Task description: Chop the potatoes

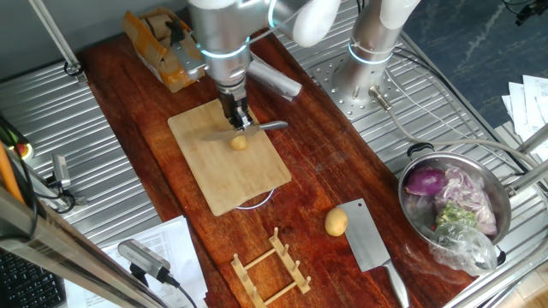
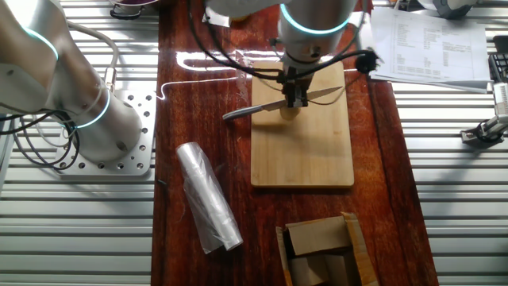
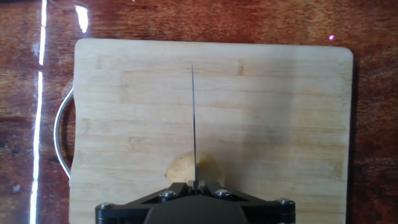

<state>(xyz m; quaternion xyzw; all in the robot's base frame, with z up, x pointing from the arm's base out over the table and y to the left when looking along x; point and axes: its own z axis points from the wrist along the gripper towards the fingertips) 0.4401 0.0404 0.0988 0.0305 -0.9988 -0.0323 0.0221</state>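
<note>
Pincer [image 1: 236, 117] clenched on knife [image 1: 257, 127], blade held edge-down across cutting board [image 1: 227, 171] so as to split potato [image 1: 239, 143] squarely. Potato on board directly under blade, just below fingertips. Second potato [image 1: 336, 222] on worktop [image 1: 317, 171] toward four o'clock, beside cleaver [image 1: 370, 242], well apart.

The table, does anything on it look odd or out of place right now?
One potato lies off the cutting board, on the bare table beside the cleaver. The gripper holds a knife over the potato on the board.
</note>
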